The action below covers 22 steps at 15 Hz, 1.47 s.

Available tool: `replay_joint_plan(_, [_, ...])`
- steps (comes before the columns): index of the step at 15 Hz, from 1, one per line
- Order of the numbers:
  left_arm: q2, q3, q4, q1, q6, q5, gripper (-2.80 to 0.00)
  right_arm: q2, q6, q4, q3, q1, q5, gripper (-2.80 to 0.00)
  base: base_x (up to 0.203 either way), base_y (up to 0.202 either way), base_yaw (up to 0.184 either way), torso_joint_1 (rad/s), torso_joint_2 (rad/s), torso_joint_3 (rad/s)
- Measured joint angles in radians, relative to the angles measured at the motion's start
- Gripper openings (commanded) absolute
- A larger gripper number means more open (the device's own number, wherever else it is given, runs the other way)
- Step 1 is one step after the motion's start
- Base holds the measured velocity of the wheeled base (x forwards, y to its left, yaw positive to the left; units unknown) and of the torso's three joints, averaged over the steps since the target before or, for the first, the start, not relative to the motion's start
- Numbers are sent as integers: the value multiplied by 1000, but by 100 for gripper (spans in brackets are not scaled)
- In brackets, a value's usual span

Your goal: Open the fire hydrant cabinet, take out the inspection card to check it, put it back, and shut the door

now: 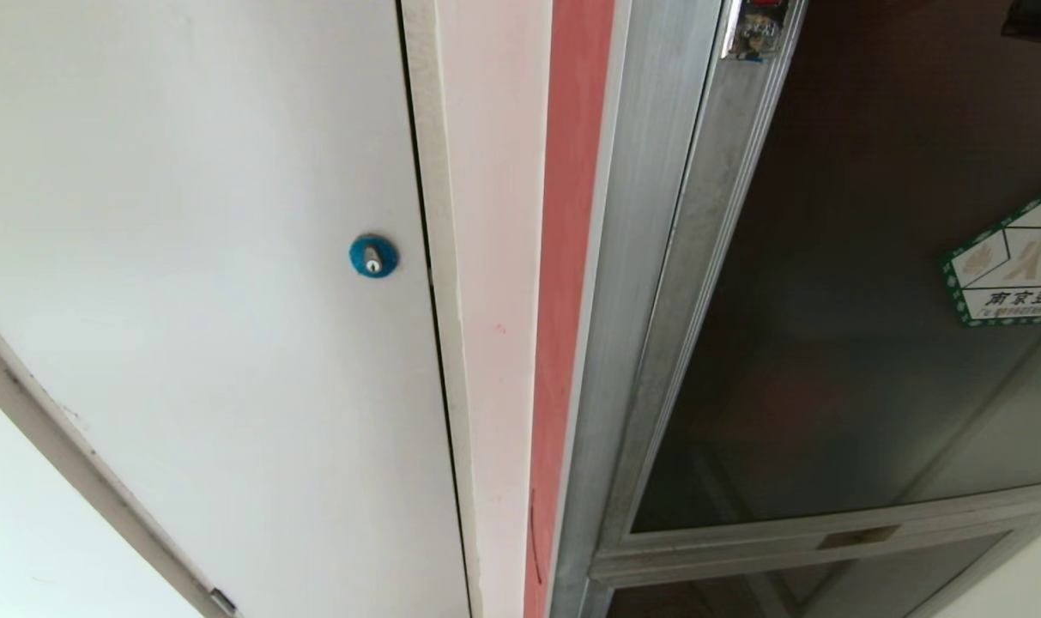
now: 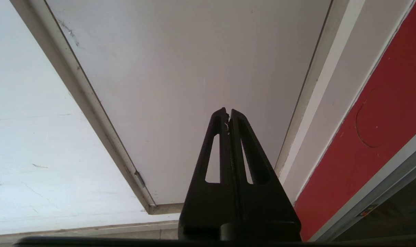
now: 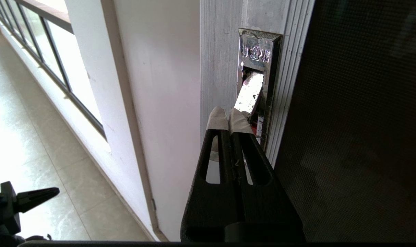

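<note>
The fire hydrant cabinet (image 1: 649, 257) shows its aluminium frame and a red edge strip. Its door (image 1: 846, 326) is dark smoky glass with a green-bordered white sticker (image 1: 1013, 266). In the right wrist view my right gripper (image 3: 228, 111), its tips wrapped in pale tape, is shut with nothing between the fingers. The tips sit at the lower end of the shiny metal latch handle (image 3: 250, 92) recessed in the door's frame. My left gripper (image 2: 227, 112) is shut and empty, parked low in front of the white panel. The inspection card is out of view.
A plain white panel door (image 1: 185, 283) with a blue round lock (image 1: 372, 256) stands left of the cabinet. A smaller dark glass panel (image 1: 829, 584) lies below the door. In the right wrist view a tiled corridor floor (image 3: 29, 144) and window railing (image 3: 39, 41) run off to one side.
</note>
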Motion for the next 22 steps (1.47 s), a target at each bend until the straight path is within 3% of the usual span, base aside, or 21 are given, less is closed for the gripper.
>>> replay_joint_plan(22, [0,0,0,0,0,-1,-280,52,-4,-1,-18,-86,5,-280,0,0,0,0,0,0])
